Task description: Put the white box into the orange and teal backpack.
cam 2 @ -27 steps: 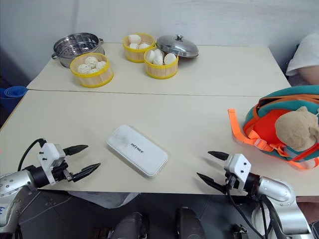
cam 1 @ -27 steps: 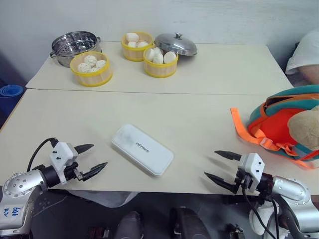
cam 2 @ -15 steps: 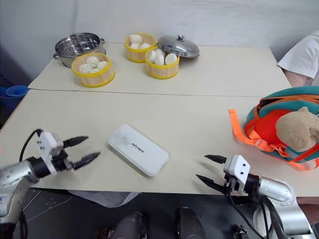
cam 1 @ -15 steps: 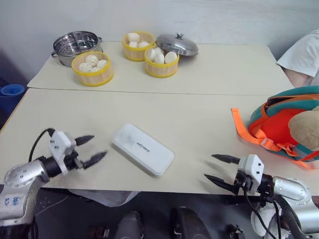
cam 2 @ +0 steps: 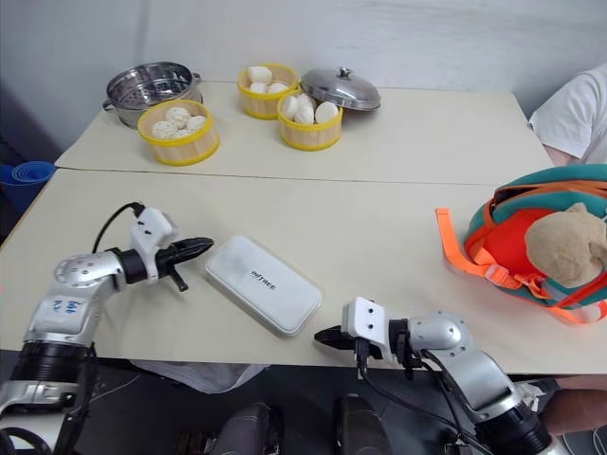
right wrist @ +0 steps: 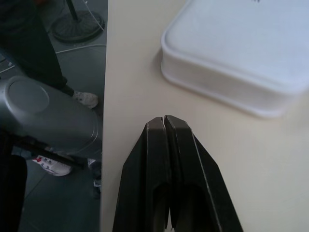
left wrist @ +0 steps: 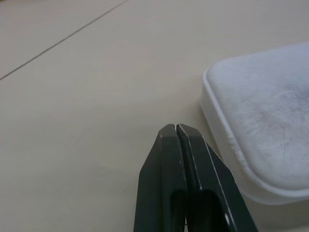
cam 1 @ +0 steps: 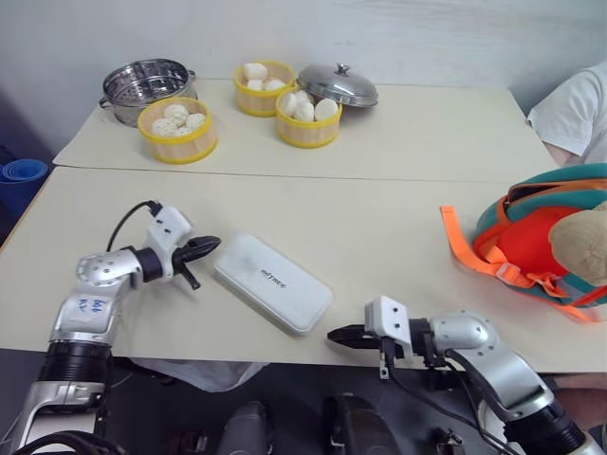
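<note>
We are looking at the white box [cam 1: 272, 282] lying flat and slantwise on the counter [cam 1: 379, 227], just left of center in the lower half of the frame, while the orange and teal backpack [cam 1: 541, 242] is sitting well apart at the right edge with a tan plush bear [cam 1: 580, 248] on it. Our left hand [cam 1: 204, 248] is pointing at the box's upper-left end, fingers pressed together and gripping nothing, just beside that end. Our right hand [cam 1: 341, 335] is resting near the counter's front edge, just beside the box's lower-right corner, likewise closed and empty. We are judging the box to be stiff, light and glossy, so probably slippery under hard black fingers; its low rounded sides are offering little to pinch. We are thinking the best hold is across the short ends, one hand pressing each end inward, or a pinch over one narrow edge once the fingers are opening wide enough.
</note>
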Controlling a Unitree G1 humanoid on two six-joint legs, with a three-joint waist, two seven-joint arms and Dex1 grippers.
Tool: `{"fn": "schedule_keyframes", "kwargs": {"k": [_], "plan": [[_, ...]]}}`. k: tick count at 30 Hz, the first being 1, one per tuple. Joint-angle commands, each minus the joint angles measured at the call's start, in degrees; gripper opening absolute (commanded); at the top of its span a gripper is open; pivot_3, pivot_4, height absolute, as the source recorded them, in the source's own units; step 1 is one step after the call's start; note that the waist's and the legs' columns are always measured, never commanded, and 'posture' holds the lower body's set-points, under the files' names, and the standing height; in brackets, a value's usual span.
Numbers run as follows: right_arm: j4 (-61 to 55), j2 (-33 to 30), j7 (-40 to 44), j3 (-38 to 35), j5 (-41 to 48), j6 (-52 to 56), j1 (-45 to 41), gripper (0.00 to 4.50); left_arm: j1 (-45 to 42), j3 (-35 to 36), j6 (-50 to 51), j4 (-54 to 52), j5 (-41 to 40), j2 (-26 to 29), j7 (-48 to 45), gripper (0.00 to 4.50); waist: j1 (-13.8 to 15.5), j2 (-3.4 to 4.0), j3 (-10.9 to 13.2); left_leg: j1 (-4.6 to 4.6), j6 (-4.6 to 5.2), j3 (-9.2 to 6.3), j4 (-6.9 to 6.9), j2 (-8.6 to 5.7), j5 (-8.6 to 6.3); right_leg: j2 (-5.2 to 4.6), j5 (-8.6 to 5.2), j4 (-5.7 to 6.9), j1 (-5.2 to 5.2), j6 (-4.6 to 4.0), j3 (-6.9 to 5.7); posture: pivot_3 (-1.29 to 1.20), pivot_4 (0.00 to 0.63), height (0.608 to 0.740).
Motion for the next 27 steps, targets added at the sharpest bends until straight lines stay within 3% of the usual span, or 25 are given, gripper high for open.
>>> {"fn": "schedule_keyframes", "kwargs": {"k": [1, 11, 22, 25, 27], "plan": [[0.6, 0.6, -1.4, 0.0, -0.8, 1.8, -1.3, 0.0, -1.8, -0.1, -1.6, 0.6, 0.5, -1.1, 0.1, 0.01, 0.0, 0.0, 0.0, -0.01, 0.0, -0.01, 0.0, 0.0, -0.01, -0.01, 0.0, 0.0, 0.0, 0.0, 0.0, 0.0, 0.15, 0.74], [2.3, -3.0, 0.7, -5.5, 0.8, 1.5, -3.6, 0.0, 9.0, 1.8, 1.5, -12.8, -6.9, 0.0, -8.6, 0.01, -0.2, 0.0, 0.0, 0.01, -0.09, 0.03, 0.03, 0.03, -0.09, -0.01, 0.0, 0.0, -0.01, 0.0, 0.04, 0.0, 0.15, 0.74], [7.2, -5.9, 0.1, -10.9, -1.0, 1.8, -4.8, 0.0, 17.7, 1.7, 11.5, -26.7, -9.6, -5.8, -1.7, 0.01, -0.1, 0.01, 0.0, 0.02, -0.01, -0.01, 0.01, 0.04, -0.13, -0.02, 0.0, -0.06, 0.05, 0.0, 0.03, 0.0, 0.15, 0.74], [8.3, -7.4, 0.6, -12.6, -1.0, 0.8, -3.5, 0.0, 18.7, 4.3, 17.1, -27.7, -12.1, -5.8, -0.1, 0.62, -0.1, 0.0, 0.0, 0.03, 0.0, -0.01, 0.01, 0.05, -0.13, 0.0, 0.0, -0.05, 0.06, 0.0, 0.03, 0.0, 0.15, 0.74], [8.6, -8.9, 1.1, -14.8, -0.4, 0.2, -1.7, 0.0, 19.1, 6.6, 26.9, -27.9, -13.3, -3.8, 3.3, 1.21, -0.1, 0.0, 0.0, 0.03, -0.01, -0.02, -0.01, 0.05, -0.13, 0.01, 0.0, -0.05, 0.05, 0.0, 0.03, 0.0, 0.15, 0.74]]}}
